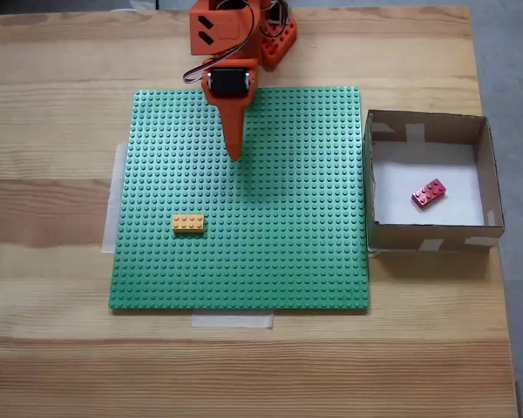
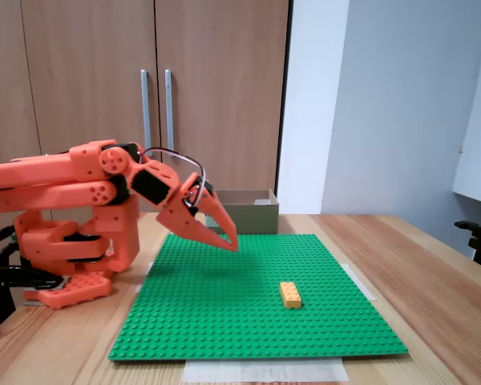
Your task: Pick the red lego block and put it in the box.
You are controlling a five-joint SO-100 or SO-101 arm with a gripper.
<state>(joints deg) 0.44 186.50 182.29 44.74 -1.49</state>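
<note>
Small red rectangular 2x4-stud plastic lego block (image 1: 429, 193) is already inside the square open-topped brown cardboard box (image 1: 425, 235), lying flat on the white floor, near the centre, rotated diagonally, clear of all four walls. So the placing looks done, going by how things lie.

Handling, as a judgement: rigid, light, smooth-sided plastic; it won't deform, but could slip or twist out of a skewed pinch. Best grasp is across the short width on the long flat sides, jaws squared to the diagonal, coming from above. The low walls leave room.

Looks: glossy red, studs up, two rows visible, much smaller than the box. Box has pale tape patches at its corners and sits just off the right edge of the green studded baseplate (image 1: 244, 261) in the top-down fixed view.

Orange two-finger gripper (image 2: 232, 245) hovers over the far-centre part of the baseplate, tips angled down, fingers pressed together, holding nothing. It's well apart from the box.

Orange-yellow 2x4 brick (image 1: 188, 224) sits on the baseplate, left and nearer. It's not the target.
</note>
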